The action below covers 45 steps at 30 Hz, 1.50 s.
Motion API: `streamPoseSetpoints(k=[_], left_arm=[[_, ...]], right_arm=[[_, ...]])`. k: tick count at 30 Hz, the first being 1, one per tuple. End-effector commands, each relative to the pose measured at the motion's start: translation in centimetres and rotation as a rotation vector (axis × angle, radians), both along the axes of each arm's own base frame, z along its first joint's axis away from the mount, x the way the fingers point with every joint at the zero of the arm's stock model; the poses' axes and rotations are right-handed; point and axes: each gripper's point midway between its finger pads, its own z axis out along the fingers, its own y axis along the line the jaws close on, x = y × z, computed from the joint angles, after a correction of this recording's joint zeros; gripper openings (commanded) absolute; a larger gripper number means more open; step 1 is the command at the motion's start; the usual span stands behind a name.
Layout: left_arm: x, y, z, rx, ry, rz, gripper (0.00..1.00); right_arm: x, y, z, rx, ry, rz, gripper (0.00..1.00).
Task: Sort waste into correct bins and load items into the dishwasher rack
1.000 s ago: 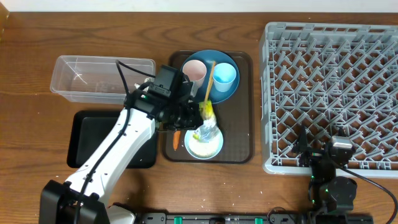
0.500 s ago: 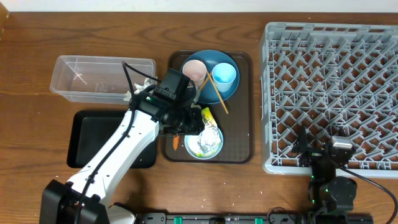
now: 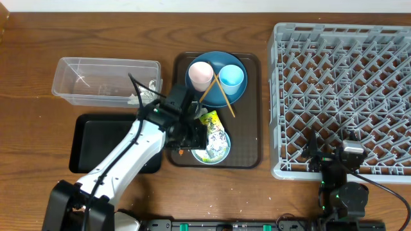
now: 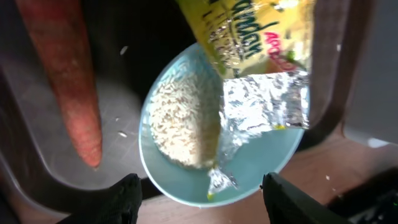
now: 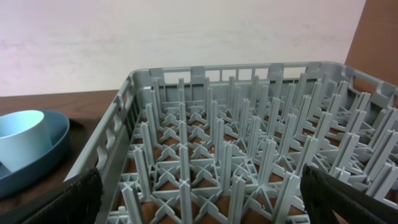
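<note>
Wrapper (image 4: 252, 56) draped over bowl (image 4: 264, 165), just beyond parted left claw (image 4: 202, 194), untouched

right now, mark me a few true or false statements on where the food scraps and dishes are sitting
1. The bowl holds rice and a yellow wrapper. True.
2. The carrot lies in the bowl too. False: it lies on the brown tray, beside the bowl.
3. A cup stands in the rack. False: the rack holds no dishes; the pink cup and blue cup stand on the blue plate.
4. The chopsticks lie partly on the blue plate. True.
</note>
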Motion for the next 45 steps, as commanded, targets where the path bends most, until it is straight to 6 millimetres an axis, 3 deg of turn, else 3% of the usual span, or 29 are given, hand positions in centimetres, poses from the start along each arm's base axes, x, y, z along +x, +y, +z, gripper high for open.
streamPoseSetpoints(k=[1, 11, 15, 20, 27, 42, 45], left_arm=[[-0.2, 0.2, -0.9, 0.009, 0.010, 0.032, 0.65], [0.0, -1.0, -1.4, -0.020, -0.025, 0.025, 0.64], [-0.5, -2.6, -1.2, -0.035, -0.050, -0.031, 0.54], [-0.7, -3.8, -1.0, -0.042, -0.067, -0.039, 0.52], [0.0, -2.3, -1.6, 0.051, -0.103, -0.001, 0.52], [-0.8, -1.7, -3.2, 0.141, -0.138, -0.025, 0.52], [-0.9, -1.7, -3.4, 0.140, -0.133, -0.014, 0.46]], right_arm=[[0.0, 0.2, -0.1, 0.013, 0.001, 0.007, 0.99], [0.0, 0.2, -0.1, 0.013, 0.000, 0.007, 0.99], [0.0, 0.2, -0.1, 0.013, 0.000, 0.007, 0.99], [0.0, 0.2, -0.1, 0.013, 0.000, 0.007, 0.99], [0.0, 0.2, -0.1, 0.013, 0.000, 0.007, 0.99], [0.0, 0.2, -0.1, 0.013, 0.000, 0.007, 0.99], [0.0, 0.2, -0.1, 0.013, 0.000, 0.007, 0.99]])
